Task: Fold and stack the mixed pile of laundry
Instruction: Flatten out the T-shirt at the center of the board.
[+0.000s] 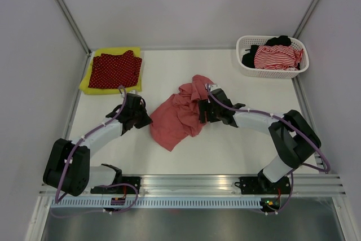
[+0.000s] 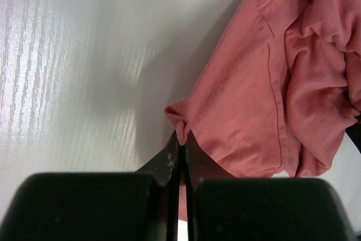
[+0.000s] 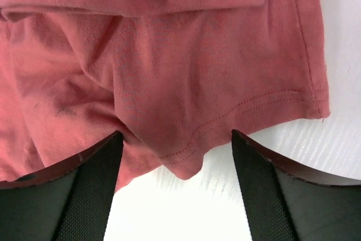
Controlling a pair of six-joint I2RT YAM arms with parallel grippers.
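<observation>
Starting at the far left corner of the worktop: finding the dark red white-dotted cloth lying flat on the yellow-green garment, close to the left arm. Moving rightward, pinching a small corner of the salmon-pink polo shirt with the left gripper, jaws pressed together on that fabric at the shirt's left edge. Sprawling crumpled across the middle of the worktop, long axis running from near left to far right, and so lying rightward of the left jaws and leftward of the right ones. Hovering at the shirt's right side with the right gripper, jaws standing wide and straddling a drooping fold of hem, not clamping it. Judging the coming move as turning on that fold sitting squarely between the right fingers, probably needing only a closing there before drawing the two ends apart along the long axis. Waiting at the far right corner, inside the white basket: the red-white striped piece and the black piece.
</observation>
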